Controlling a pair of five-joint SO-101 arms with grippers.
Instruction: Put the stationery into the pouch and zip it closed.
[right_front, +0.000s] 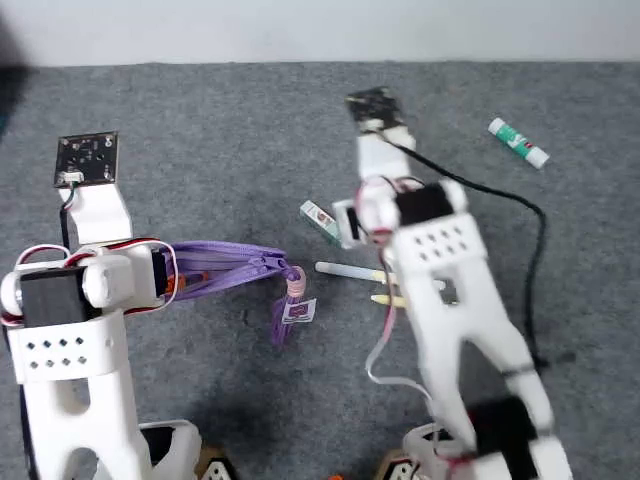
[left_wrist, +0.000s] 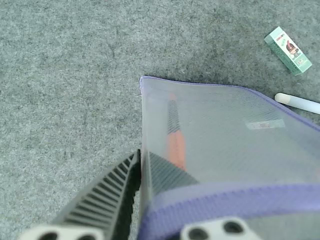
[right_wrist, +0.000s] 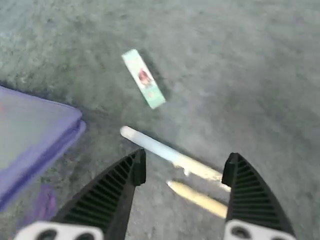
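Right wrist view: right tool (right_wrist: 186, 160) apart over pale pen (right_wrist: 150, 145) & yellow pen (right_wrist: 200, 199) (maybe pencil); could pinch both, drop one; left tool (left_wrist: 142, 172) clamped on pouch (left_wrist: 215, 135).

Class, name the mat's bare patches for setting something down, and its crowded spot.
Free: mat beyond the pouch; mat right of the cable, nearer than the glue stick. Crowded: between pouch and right hand, around the small green box and two pens.
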